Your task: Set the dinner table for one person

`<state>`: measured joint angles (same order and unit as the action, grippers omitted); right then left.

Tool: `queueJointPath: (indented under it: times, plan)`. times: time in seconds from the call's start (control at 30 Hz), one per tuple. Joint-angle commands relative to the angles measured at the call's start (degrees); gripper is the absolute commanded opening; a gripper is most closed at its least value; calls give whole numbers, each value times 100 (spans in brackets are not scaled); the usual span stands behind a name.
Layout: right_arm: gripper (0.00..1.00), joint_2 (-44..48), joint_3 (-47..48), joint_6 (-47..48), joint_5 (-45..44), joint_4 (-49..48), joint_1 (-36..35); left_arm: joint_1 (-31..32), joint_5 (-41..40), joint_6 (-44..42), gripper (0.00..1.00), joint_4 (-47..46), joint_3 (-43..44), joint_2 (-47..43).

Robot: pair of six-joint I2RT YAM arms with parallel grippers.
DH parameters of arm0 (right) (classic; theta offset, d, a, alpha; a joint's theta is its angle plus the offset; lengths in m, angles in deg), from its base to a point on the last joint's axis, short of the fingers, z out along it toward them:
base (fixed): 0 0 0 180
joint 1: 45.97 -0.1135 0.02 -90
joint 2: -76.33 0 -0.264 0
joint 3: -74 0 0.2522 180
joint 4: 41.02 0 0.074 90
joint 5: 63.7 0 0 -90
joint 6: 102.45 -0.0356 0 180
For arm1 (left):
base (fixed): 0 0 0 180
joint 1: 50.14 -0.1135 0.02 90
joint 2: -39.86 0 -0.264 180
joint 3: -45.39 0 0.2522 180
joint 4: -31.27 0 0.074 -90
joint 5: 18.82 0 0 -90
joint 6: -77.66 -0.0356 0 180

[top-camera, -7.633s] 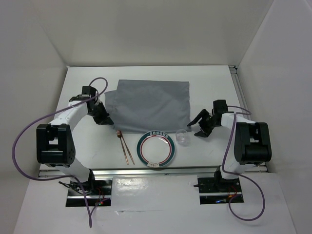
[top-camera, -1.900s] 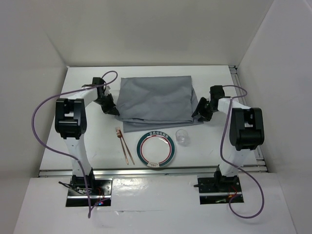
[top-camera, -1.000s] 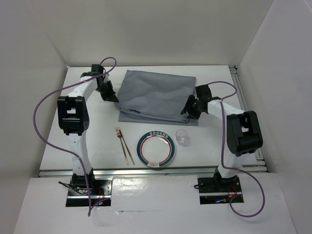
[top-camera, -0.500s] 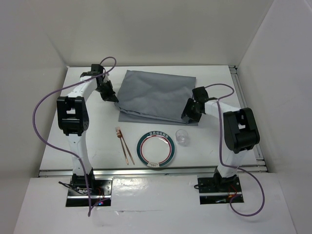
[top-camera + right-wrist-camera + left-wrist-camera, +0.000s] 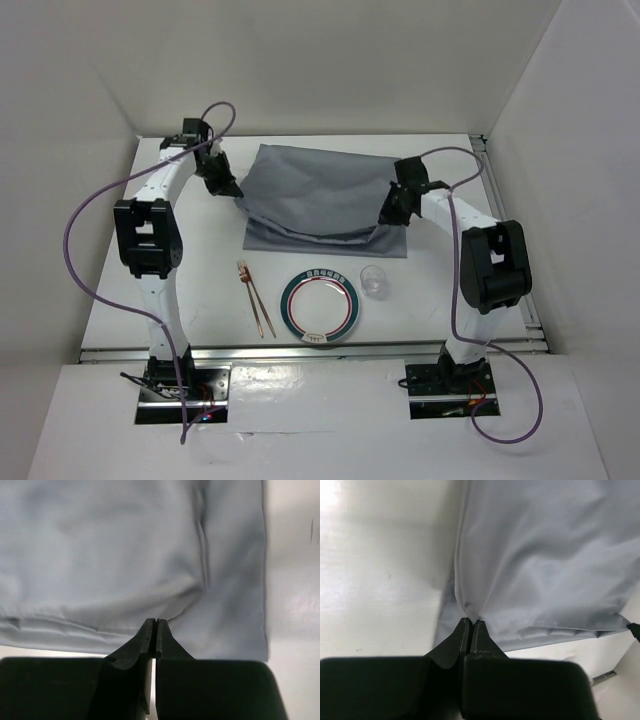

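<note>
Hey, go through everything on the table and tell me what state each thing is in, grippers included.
grey cloth: rumpled, near edge doubled over, pinched at both sides
left gripper: shut on the grey cloth's left edge
right gripper: shut on the grey cloth's right side
plate: flat, nothing on it
cup: upright, looks empty
cutlery: lying flat, left of the plate

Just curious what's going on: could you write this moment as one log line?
left tool: pinching grey cloth mat | right tool: pinching same mat | plate, cutlery, glass cup: near side, free
</note>
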<state>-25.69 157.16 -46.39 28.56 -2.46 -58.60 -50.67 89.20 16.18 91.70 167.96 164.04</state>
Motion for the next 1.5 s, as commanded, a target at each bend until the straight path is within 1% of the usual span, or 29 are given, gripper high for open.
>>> queueJointPath:
  times: [0.0, 0.03, 0.1, 0.17, 0.23, 0.33, 0.37, 0.47, 0.5, 0.57, 0.6, 0.73, 0.8, 0.87, 0.9, 1.0, 1.03, 1.1, 1.2, 1.37, 1.47]
  plan:
    - [0, 340, 915, 255, -235, 87, 189, 10, 394, -65, 0, 183, 815, -359]
    - [0, 340, 1073, 325, -174, 87, 251, -43, 552, -4, 0, 184, 1069, -359]
    - [0, 393, 1539, 378, -173, 235, 435, -43, 685, 49, 0, 245, 1247, -412]
    - [0, 480, 1725, 431, -173, 236, 514, -43, 764, 49, 0, 246, 1300, -508]
    - [0, 665, 1725, 431, -113, 236, 594, -43, 826, 49, 0, 246, 1160, -684]
    - [0, 929, 1419, 431, -112, 236, 647, -43, 940, 49, 0, 62, 581, -973]
    - [0, 990, 1148, 431, -112, 184, 647, -43, 940, 49, 0, -70, 136, -1062]
    - [0, 1236, 620, 361, -112, 122, 700, -43, 1062, 49, 0, -386, -692, -1430]
    - [0, 1289, 244, 300, -112, 70, 700, -43, 1124, 49, 0, -535, -1252, -1510]
    - [0, 1395, -127, 300, -112, -1, 700, -43, 1125, 49, 0, -782, -1686, -1572]
    - [0, 1456, -434, 230, -112, -1, 700, -43, 1125, 49, 0, -844, -2045, -1642]
    - [0, 1518, -1015, 176, -112, -229, 752, 79, 1010, 49, 0, -994, -2584, -1573]
    - [0, 1518, -1078, 124, -112, -282, 752, 150, 949, 49, 0, -1046, -2751, -1572]
    - [0, 1465, -1218, 124, -59, -335, 752, 203, 897, 49, 0, -1046, -2813, -1572]
    - [0, 1404, -1219, 124, -59, -335, 752, 203, 844, 49, 2, -1046, -2865, -1572]
    - [0, 1351, -1219, 71, 20, -388, 752, 317, 686, -3, 16, -994, -2866, -1643]
    - [0, 1299, -1219, 71, 72, -388, 752, 317, 572, -4, 16, -915, -2918, -1747]
    - [0, 1298, -1219, 71, 125, -388, 752, 317, 571, -4, 0, -915, -2971, -1984]
    - [0, 1298, -956, 71, 187, -441, 866, 317, 641, -109, 0, -792, -2823, -2099]
    - [0, 1298, -88, 202, 240, -239, 1077, 317, 466, -162, 0, -309, -1937, -1968]
    - [0, 1298, 151, 273, 292, -186, 1183, 317, 544, -162, 0, -255, -1794, -2029]
